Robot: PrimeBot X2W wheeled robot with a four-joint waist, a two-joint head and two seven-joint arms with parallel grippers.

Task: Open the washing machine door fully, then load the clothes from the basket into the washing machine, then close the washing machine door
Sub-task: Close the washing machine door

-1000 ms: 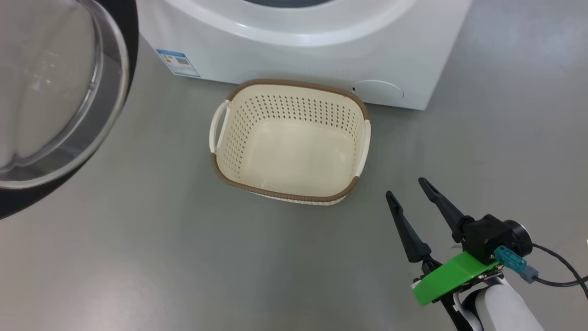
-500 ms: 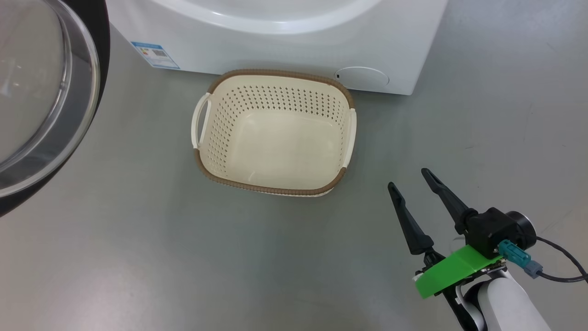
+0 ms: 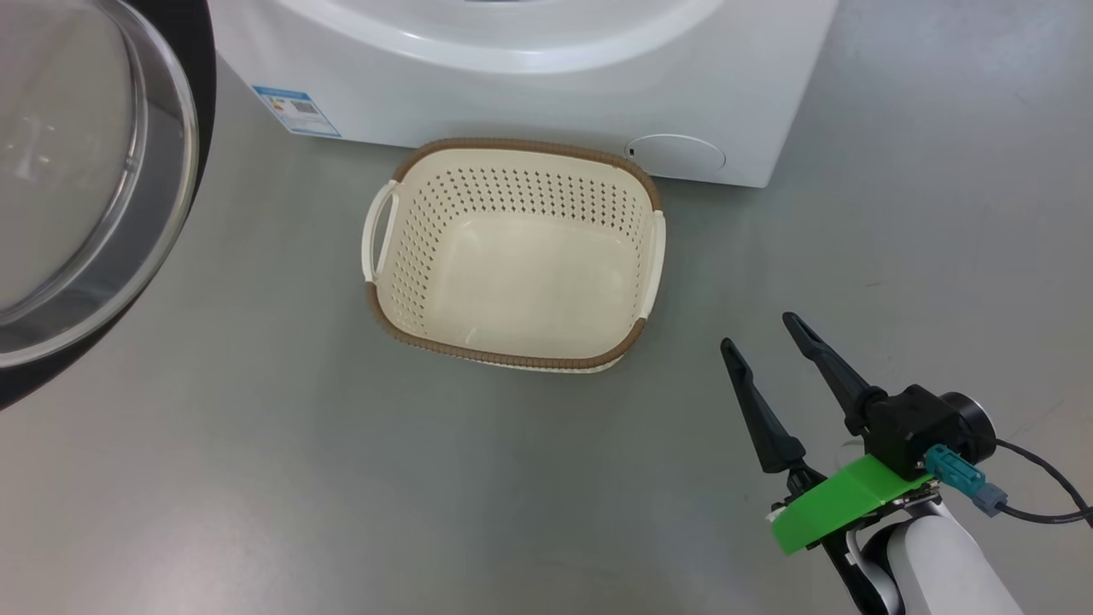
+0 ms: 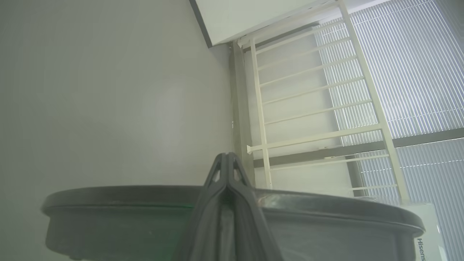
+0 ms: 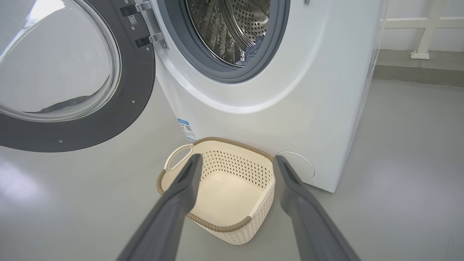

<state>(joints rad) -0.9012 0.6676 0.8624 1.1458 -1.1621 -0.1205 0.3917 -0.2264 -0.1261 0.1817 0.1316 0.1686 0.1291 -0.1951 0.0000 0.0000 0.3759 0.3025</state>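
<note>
Left wrist view: the left gripper (image 4: 227, 157) is seen with its fingers pressed together, just above the dark curved rim of what is judged to be the washing machine door (image 4: 127, 197). The right gripper (image 3: 758, 331) is held spread and bare over the floor (image 3: 256, 470), near the basket (image 3: 512, 147), whose bottom is bare. A scrap of light blue, taken to be the clothes (image 5: 255, 47), lies in the washing machine (image 5: 308, 90). Closing is judged the step in hand: the door is best pushed at its outer edge, away from the hinge, in one smooth arc until latched, with fabric kept off the gasket (image 5: 224, 74)
</note>
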